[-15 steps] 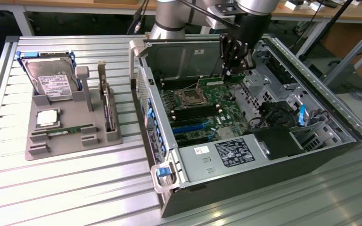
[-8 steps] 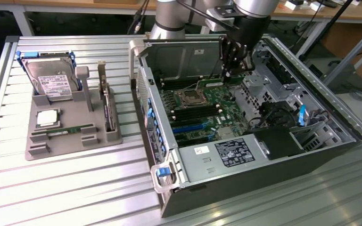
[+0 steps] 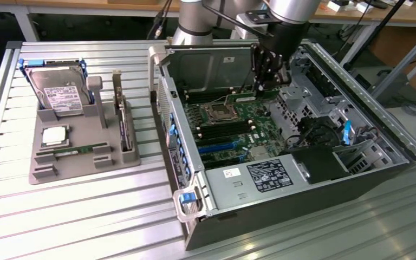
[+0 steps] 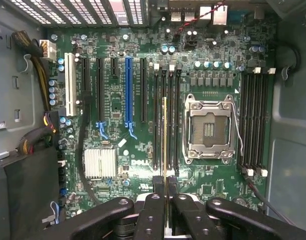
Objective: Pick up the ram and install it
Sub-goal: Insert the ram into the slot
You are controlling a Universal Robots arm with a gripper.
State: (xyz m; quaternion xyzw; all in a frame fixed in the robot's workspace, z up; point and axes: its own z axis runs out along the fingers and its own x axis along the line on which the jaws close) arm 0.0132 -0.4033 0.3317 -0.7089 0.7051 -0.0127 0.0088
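A metal table [image 3: 85,216] with long ribs carries an open computer case [image 3: 266,227] on the exterior view's right. A gray tray [image 3: 85,168] lies on the exterior view's left, well apart from the case. The arm [image 3: 193,21] comes down from the far side into the case. Inside the case lies the green motherboard [image 4: 122,150]. At the far end of the tray rests a hard drive [image 3: 60,95]. On the motherboard sits a square metal socket [image 4: 209,130], and just beside it runs a row of long black slots [image 4: 156,120]. The claw [image 4: 165,182] hangs over these slots, and its fingers [image 4: 154,200] are pressed together on the ram [image 4: 165,140]. The ram is seen from its thin edge and runs along the slots. It is not possible to tell whether it touches a slot.
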